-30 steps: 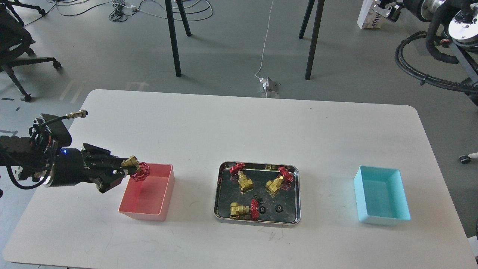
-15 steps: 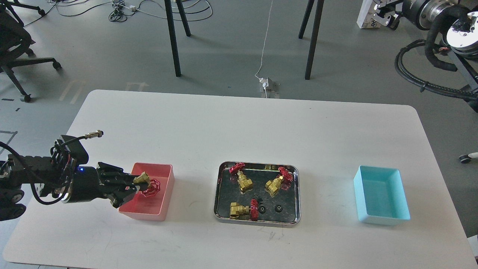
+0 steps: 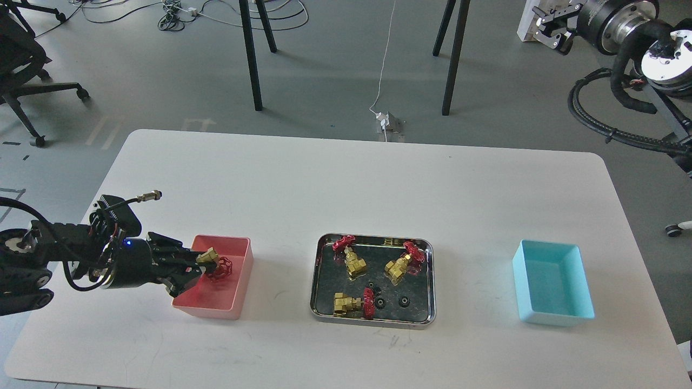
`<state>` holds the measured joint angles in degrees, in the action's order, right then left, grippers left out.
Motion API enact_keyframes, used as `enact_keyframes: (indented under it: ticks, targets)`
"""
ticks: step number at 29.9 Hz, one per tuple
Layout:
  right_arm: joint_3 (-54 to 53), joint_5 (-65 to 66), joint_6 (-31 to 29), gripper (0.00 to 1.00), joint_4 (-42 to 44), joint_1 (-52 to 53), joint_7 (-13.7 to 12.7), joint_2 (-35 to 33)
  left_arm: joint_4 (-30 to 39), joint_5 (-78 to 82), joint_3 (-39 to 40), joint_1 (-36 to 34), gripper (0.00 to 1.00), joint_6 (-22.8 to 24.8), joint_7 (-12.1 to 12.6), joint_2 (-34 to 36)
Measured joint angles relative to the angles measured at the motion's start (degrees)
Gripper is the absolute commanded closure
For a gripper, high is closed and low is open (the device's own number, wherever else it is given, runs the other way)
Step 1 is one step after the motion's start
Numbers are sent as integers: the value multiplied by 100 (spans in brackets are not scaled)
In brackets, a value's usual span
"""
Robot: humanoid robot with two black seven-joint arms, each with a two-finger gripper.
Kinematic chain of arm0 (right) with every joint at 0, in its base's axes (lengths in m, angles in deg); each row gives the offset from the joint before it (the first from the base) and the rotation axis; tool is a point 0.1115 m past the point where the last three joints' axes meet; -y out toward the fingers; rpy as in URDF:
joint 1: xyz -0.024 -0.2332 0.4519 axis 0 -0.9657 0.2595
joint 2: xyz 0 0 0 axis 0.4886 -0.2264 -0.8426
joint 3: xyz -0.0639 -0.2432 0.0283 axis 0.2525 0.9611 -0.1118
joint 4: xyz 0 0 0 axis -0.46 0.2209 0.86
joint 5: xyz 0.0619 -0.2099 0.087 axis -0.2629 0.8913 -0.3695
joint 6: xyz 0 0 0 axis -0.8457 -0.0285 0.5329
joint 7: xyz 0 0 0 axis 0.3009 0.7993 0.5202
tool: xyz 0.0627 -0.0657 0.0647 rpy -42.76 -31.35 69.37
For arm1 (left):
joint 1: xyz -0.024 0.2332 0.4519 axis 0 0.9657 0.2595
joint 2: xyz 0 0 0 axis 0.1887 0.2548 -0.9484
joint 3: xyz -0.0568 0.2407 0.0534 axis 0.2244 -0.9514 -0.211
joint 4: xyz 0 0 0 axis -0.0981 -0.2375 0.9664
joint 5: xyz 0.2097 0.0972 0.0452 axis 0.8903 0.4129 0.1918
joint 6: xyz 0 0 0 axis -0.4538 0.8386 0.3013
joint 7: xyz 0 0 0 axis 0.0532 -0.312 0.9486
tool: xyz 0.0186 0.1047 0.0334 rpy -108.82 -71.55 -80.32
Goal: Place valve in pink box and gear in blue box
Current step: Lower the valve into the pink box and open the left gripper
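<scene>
My left gripper [image 3: 195,265] is shut on a brass valve with a red handwheel [image 3: 214,266] and holds it low inside the pink box [image 3: 238,292], over its left half. Three more valves [image 3: 352,259] [image 3: 402,262] [image 3: 353,303] lie in the shiny steel tray [image 3: 373,322] at the table's middle. Three tiny black gears [image 3: 371,284] [image 3: 380,303] [image 3: 403,301] lie beside them in the tray's front half. The blue box [image 3: 554,283] stands empty at the right. My right gripper [image 3: 550,26] is raised off the table at the top right, its fingers apart and empty.
The white table [image 3: 346,183] stretches well on in front of the boxes. Black hoses and robot hardware [image 3: 621,108] hang beyond the right far corner. Table legs [image 3: 251,54] and an office chair [image 3: 21,65] stand on the floor behind.
My left gripper has moved down with the valve, from above the pink box's left rim to inside the box. My right arm has shifted slightly at the top right.
</scene>
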<state>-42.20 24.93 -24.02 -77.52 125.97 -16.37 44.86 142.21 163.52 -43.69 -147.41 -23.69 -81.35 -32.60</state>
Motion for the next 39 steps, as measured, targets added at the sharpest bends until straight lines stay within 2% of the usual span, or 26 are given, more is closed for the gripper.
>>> enact_keyframes:
  ticks: [31, 39]
  targets:
    - [-38, 0, -22, 1, -9, -226, 6, -6, -118, 10, 7, 98, 58, -9, 0, -100]
    - [-70, 0, -22, 1, -9, -289, 19, -4, 5, -15, 582, 66, 39, 11, 0, 173]
